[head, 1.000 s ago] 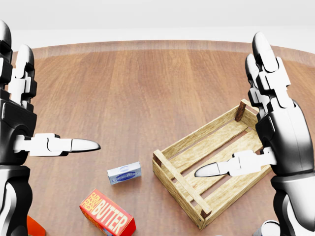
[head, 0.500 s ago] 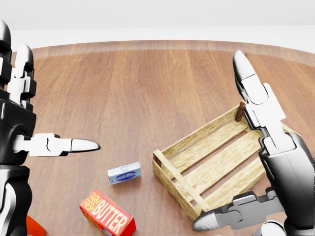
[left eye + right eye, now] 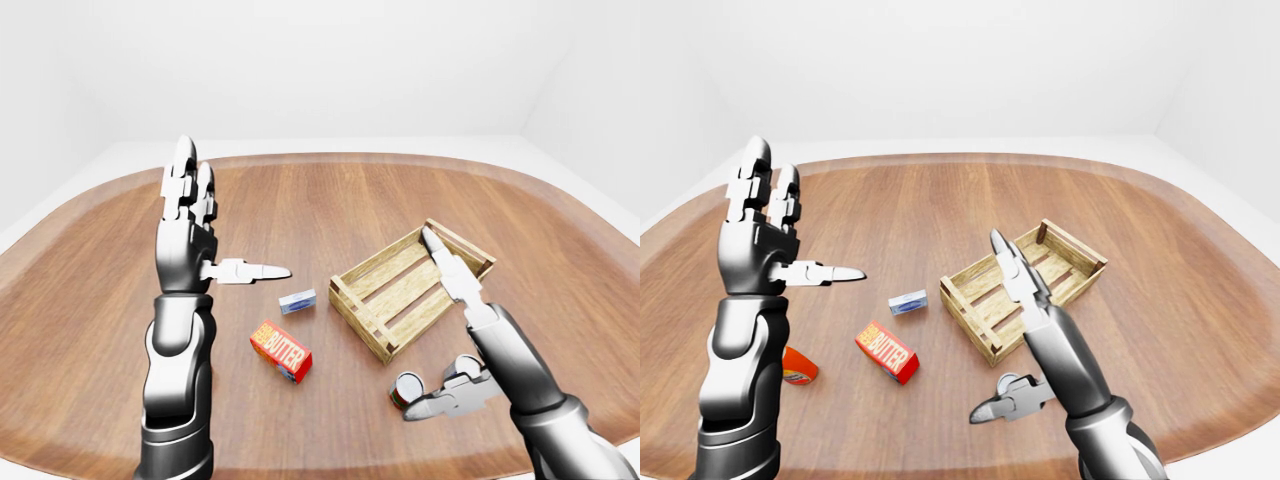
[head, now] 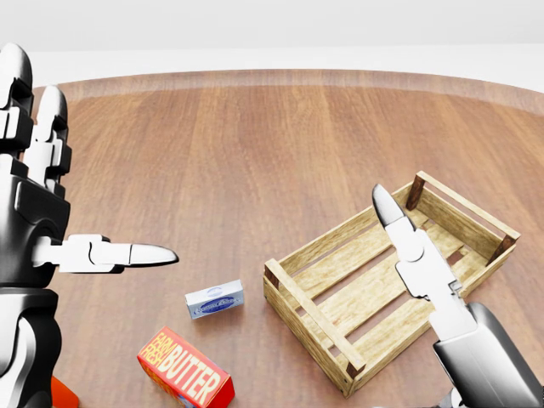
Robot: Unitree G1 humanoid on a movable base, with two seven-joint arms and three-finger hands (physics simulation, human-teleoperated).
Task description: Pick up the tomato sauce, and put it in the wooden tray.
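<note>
1. The right hand [image 3: 488, 328] has dropped from its raised, upright pose at the head view's right edge. It now reaches low and forward, its long fingers [image 4: 415, 253] lying across the wooden tray [image 4: 310, 321] in that view, and its thumb has sunk below the bottom edge
2. That hand is released: fingers straight, thumb spread wide, gripping nothing
3. The tomato sauce [image 3: 405, 390], which I take to be the small can with a metal top and red side, stands on the table [image 4: 255, 136] toward the bottom of the left-eye view. It is below the tray and apart from it, with the right thumb tip just beside it. Whether thumb and can touch I cannot tell, and the head view does not show the can at all
4. The left hand [image 3: 185, 235] has barely shifted. It stands upright at the views' left, fingers up, thumb pointing sideways, empty and well apart from the can
5. The tray is empty. The butter box [image 4: 185, 368] and the small blue-and-white packet [image 4: 214, 299] lie to its left, where they lay before
6. My reading is that the descent is the approach to the can, so the pick is barely begun. The hand probably needs to turn its palm toward the can and close round it, then lift it over the tray's near rail
</note>
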